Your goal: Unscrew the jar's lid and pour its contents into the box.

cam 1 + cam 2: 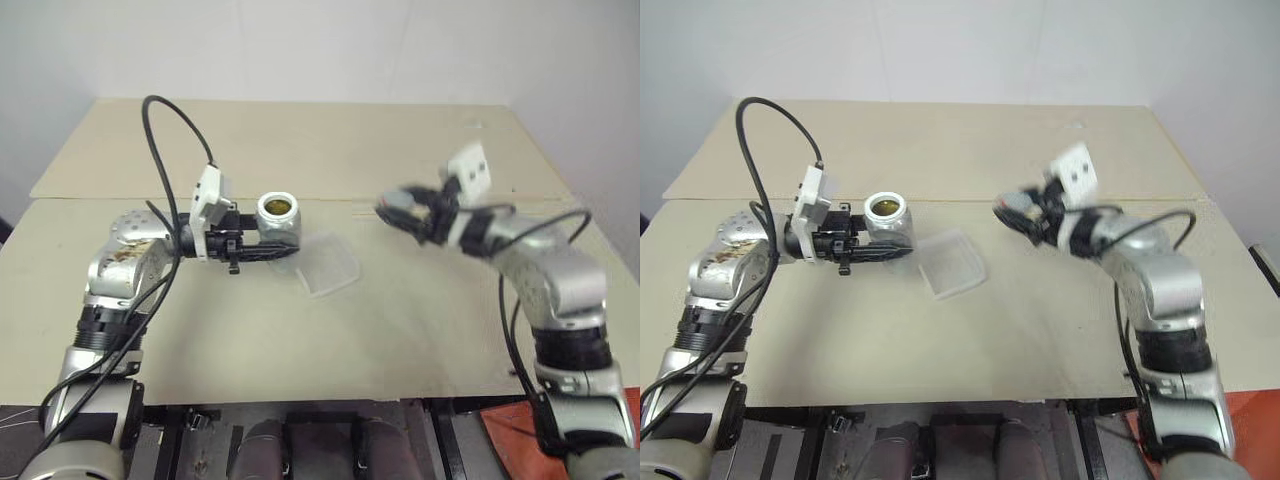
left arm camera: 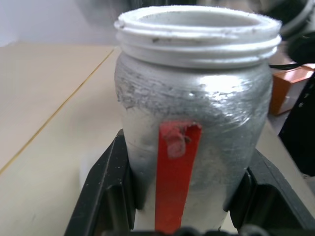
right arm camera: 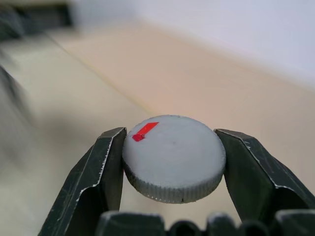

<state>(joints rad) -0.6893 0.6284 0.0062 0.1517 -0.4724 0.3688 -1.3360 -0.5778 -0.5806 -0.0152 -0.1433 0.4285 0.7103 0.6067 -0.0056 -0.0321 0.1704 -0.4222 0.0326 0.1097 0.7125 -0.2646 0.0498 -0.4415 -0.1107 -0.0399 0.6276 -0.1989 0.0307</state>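
My left claw grips the open silvery-grey cylindrical jar; my right claw clamps the round grey screw lid. Next I tip the jar over the clear shallow plastic box mid-counter.

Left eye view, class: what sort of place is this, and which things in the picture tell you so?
Probably a robot lab or test bench: a plain beige table against a bare white wall, with just a jar and a clear box laid out for an exercise.

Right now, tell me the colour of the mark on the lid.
Red, on the grey lid; right wrist view.
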